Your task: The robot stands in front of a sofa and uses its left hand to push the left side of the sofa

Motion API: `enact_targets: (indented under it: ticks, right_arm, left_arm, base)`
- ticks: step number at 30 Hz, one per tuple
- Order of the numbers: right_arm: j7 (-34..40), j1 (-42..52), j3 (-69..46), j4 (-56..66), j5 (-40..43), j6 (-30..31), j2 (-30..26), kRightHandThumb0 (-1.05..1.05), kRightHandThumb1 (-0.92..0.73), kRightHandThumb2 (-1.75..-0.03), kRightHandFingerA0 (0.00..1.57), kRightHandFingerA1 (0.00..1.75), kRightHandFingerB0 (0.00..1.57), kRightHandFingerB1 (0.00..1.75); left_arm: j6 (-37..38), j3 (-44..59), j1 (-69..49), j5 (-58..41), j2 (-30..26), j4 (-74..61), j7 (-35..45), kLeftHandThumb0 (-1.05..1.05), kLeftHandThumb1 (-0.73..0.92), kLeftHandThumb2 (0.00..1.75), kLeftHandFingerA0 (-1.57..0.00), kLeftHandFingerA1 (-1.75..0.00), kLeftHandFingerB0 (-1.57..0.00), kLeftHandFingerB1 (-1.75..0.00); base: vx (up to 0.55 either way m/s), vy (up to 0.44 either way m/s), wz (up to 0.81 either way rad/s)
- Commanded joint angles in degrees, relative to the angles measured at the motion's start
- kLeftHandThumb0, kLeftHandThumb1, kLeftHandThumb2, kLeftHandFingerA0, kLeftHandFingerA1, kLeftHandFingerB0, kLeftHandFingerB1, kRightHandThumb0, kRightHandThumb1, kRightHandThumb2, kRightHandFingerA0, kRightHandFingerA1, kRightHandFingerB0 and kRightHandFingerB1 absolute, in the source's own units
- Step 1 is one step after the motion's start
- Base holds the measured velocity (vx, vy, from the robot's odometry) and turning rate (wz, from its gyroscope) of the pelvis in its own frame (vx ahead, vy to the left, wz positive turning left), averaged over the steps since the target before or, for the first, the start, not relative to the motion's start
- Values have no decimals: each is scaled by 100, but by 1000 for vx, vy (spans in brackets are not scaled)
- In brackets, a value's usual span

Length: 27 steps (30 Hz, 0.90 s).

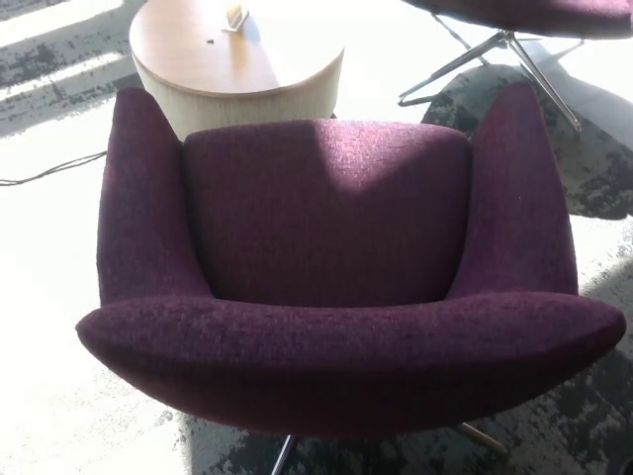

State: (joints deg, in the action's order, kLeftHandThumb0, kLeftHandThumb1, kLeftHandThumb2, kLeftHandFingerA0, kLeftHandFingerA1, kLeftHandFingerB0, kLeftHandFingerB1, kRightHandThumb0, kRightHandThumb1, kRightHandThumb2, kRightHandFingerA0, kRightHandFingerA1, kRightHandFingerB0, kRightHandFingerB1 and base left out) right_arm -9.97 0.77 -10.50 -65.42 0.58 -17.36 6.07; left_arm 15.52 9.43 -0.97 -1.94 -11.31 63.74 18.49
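Sofa (336, 267) fills view; neither hand visible.

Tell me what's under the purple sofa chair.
Under the purple sofa chair, two metal legs poke out at its near edge, standing on grey patterned carpet. The rest of the base is hidden by the upholstery.

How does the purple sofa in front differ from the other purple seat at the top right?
The purple sofa shows whole, seen from behind its backrest; the second seat is cut off by the top edge. The sofa lies mostly in shade with a sunlit patch on its cushion; the second seat's metal legs stand in bright sun. Both share purple upholstery and metal legs.
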Motion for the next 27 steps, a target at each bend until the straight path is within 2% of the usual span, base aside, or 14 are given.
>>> enact_targets:
  ticks: [1, 4, 8, 9, 14, 15, 17, 18, 19, 21, 22, 25, 26, 27]
  right_arm:
    - [-179, -79, -87, -147, 198, -528, -54, -64, -70, -62, 74, 52, 66, 44]
    - [-419, -305, -334, 56, 530, -500, 4, -63, -74, -63, 67, 43, 58, 40]
    - [-425, -320, -343, 81, 508, -435, -11, -65, -74, -63, 65, 41, 52, 38]
    - [-430, -355, -344, 85, 514, -459, -14, -68, -75, -63, 58, 40, 47, 36]
    - [-369, -448, -338, 99, 510, -545, -49, -65, -79, -65, 55, 37, 42, 34]
    - [-247, -505, -330, 155, 472, -598, -111, -72, -69, -74, 52, 42, 40, 39]
    - [-195, -535, -308, 181, 441, -603, -152, -74, -68, -76, 52, 43, 40, 39]
    - [-182, -494, -280, 188, 405, -625, -182, -73, -80, -65, 52, 35, 43, 33]
    - [-189, -465, -264, 194, 392, -636, -204, -72, -64, -99, 44, 51, 34, 47]
    - [-195, -445, -241, 203, 400, -642, -225, -72, -64, -99, 44, 51, 34, 47]
    - [-250, -531, -365, 156, 556, -554, -266, -75, -74, -62, 53, 36, 44, 34]
    - [-265, -662, -499, 119, 684, -480, -306, -70, -74, -63, 55, 37, 45, 35]
    - [-276, -684, -534, 124, 714, -466, -322, -77, -63, -74, 56, 43, 44, 40]
    - [-301, -661, -546, 135, 716, -471, -331, -77, -63, -74, 56, 43, 44, 40]
  left_arm:
    - [114, 346, 221, -454, -103, 81, 509, -68, 74, 61, -26, -43, -22, -40]
    - [-48, 997, 1123, -883, -655, -17, 430, -70, 80, 64, -23, -47, -20, -42]
    - [10, 1212, 1317, -882, -832, 48, 512, -73, 85, 63, -22, -48, -20, -43]
    - [-118, 1292, 1469, -923, -952, 70, 510, -39, 54, 113, -4, -52, 0, -50]
    - [-368, 1480, 1862, -997, -1260, 148, 539, -40, 48, 110, -5, -52, 0, -50]
    - [-443, 1520, 2126, -1010, -1465, 182, 545, -40, 47, 110, -4, -52, 0, -50]
    - [-417, 1490, 2268, -957, -1551, 232, 533, -41, 45, 108, -4, -52, 0, -50]
    - [-390, 1448, 2289, -911, -1586, 196, 500, -40, 45, 107, -3, -50, 0, -49]
    - [-395, 1434, 2316, -909, -1595, 176, 492, -89, 65, 107, -16, -55, -3, -47]
    - [-410, 1431, 2364, -935, -1597, 182, 502, -89, 65, 107, -16, -55, -3, -47]
    - [-498, 1350, 2618, -899, -1564, 115, 489, -75, 66, 108, -9, -52, -4, -46]
    - [-518, 1171, 2888, -776, -1545, 83, 475, -76, 67, 109, -11, -52, -4, -45]
    - [-500, 1061, 2992, -691, -1516, 61, 492, -78, 89, 67, -15, -42, -10, -32]
    - [-486, 966, 3051, -647, -1483, 42, 518, -78, 89, 67, -15, -42, -10, -32]
  base:
    - [0, 0, 0]
    - [-1, -2, 3]
    - [3, -4, 2]
    - [0, 0, 0]
    - [0, 0, 0]
    - [0, 0, 0]
    - [0, 0, 0]
    - [0, 0, 0]
    - [0, 0, 0]
    - [0, 0, 0]
    - [0, 0, 0]
    - [0, 0, 0]
    - [0, 0, 0]
    - [0, 0, 0]
